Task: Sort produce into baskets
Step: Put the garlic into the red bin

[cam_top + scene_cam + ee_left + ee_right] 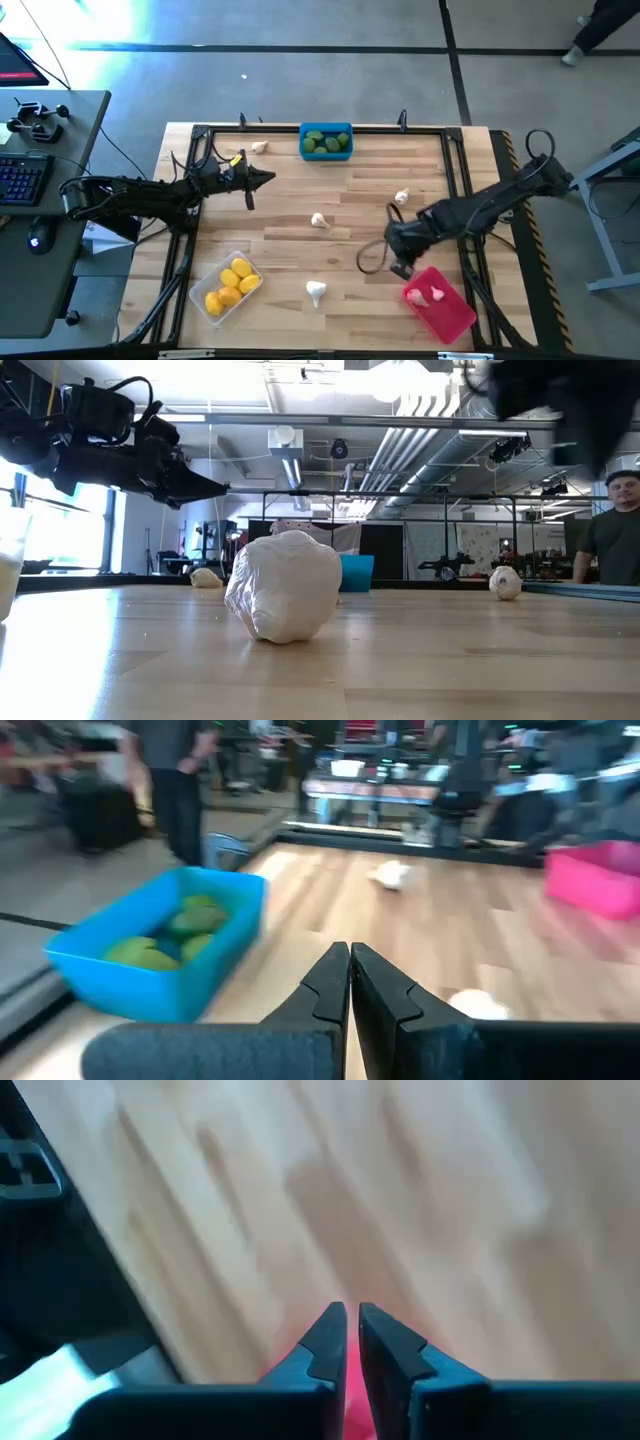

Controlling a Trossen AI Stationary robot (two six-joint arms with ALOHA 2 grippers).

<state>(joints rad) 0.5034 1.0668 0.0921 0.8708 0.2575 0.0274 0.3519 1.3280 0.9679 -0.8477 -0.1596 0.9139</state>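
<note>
High view: wooden surface (340, 215) carrying three baskets. The blue basket (326, 141) sits at the far edge with about five dark green pieces; the clear basket (226, 287) sits near the front left with four yellow pieces; the red basket (440, 305) sits at the front right with one whitish bulb inside. Loose garlic bulbs number four: one by the far rail (259, 147), one right of centre (402, 197), one at centre (319, 220), one near the front (316, 291). The right tool (402, 268) hangs just beside the red basket's inner corner; the left tool (262, 179) hovers over the far left. The bulb right of centre lies nearest the right tool, farther out across the surface from it, so the right arm looks better placed for it; the bulb by the far rail is nearest the left tool. Low view: the front bulb (285, 598) fills the foreground, with two more bulbs and the blue basket behind. Left wrist view: fingers pressed together, empty, the blue basket (160, 955) ahead to one side. Right wrist view: fingers all but pressed together, nothing visible between them, red showing beneath.
</note>
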